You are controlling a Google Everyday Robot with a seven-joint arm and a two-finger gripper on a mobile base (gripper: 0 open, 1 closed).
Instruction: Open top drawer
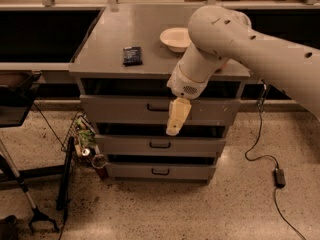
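Where the grey tabletop (107, 34) ends at mid-frame, the top drawer (120, 109) sits directly beneath, first of 3, black handle (157, 107) centred. Pincer (177, 118): centre of frame, hanging before the drawer front just right of the handle; released or clenched, cannot tell. On tabletop: 1 pale bowl (172, 37), 1 dark packet (132, 55).
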